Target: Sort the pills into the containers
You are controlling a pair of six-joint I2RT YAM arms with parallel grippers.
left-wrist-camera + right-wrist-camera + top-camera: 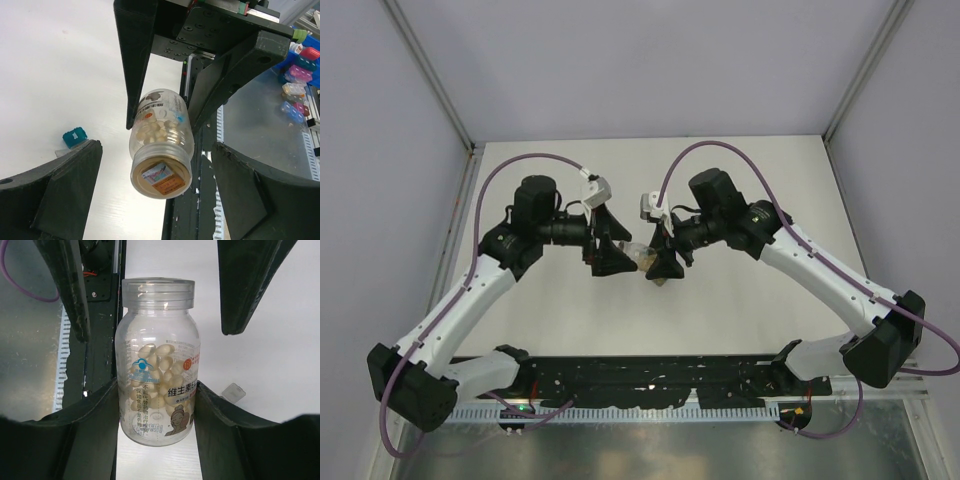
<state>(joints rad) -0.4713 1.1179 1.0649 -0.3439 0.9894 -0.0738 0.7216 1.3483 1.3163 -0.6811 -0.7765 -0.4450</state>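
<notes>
Clear plastic pill bottle (pixel 157 330), part-full of cream oval pills (pixel 159 371), is up off the white table (pixel 50 60). The right gripper (pixel 157 402) has it clamped round the body, one finger on each side of the label. The left gripper (pixel 155 146) is spread wide, fingers either side of the neck end, touching nothing.

Key geometry: the bottle's long axis runs from right gripper to left gripper, mouth leading toward the left arm. Exact tilt I can't pin down. Clear cap on the threads; the mouth looks closed by a tan seal disc (pixel 162 176) with an orange sticker. The left arm is the near one for the mouth, which is dead ahead of its palm.

Containers are down on the table, well apart from the bottle:
- small teal cube box (pixel 75 136), off to the side in the left wrist view
- small grey box (pixel 233 391), past the finger in the right wrist view

Top camera shows neither; the arms cover them.

My read: nothing is sorted yet, all the pills are in the bottle. Next move likely means dealing with the cap and seal, then getting the mouth over a box.
</notes>
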